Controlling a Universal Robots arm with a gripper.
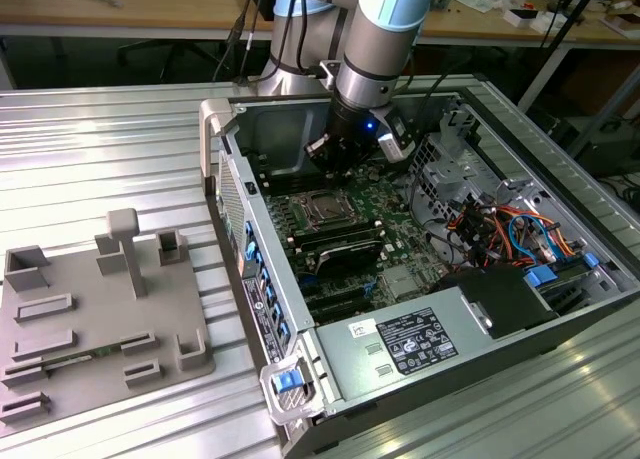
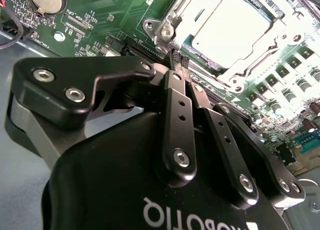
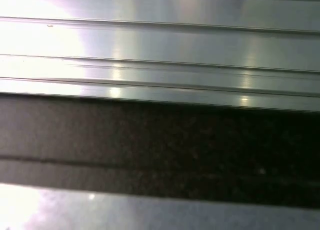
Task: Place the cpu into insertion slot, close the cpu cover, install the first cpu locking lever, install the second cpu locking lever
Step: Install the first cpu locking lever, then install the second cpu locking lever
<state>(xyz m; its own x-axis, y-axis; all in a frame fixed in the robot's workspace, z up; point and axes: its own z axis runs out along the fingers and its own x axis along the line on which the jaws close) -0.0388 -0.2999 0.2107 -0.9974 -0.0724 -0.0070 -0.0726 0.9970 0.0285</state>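
Second wrist view looks along the black gripper (image 2: 177, 59), whose ribbed fingertips are pressed together with nothing between them, just beside a corner of the cpu cover (image 2: 170, 27). That thin, shiny metal frame lies flat around the cpu (image 2: 232, 29), a pale silvery square already seated in the insertion slot on the green circuit board (image 2: 125, 9). Judging by this, placing and covering look done, and a locking lever is the step in hand; it calls for a fine push on a thin wire bar. Exterior view shows the gripper (image 1: 328, 159) low inside the open computer case (image 1: 330, 364), near the socket.
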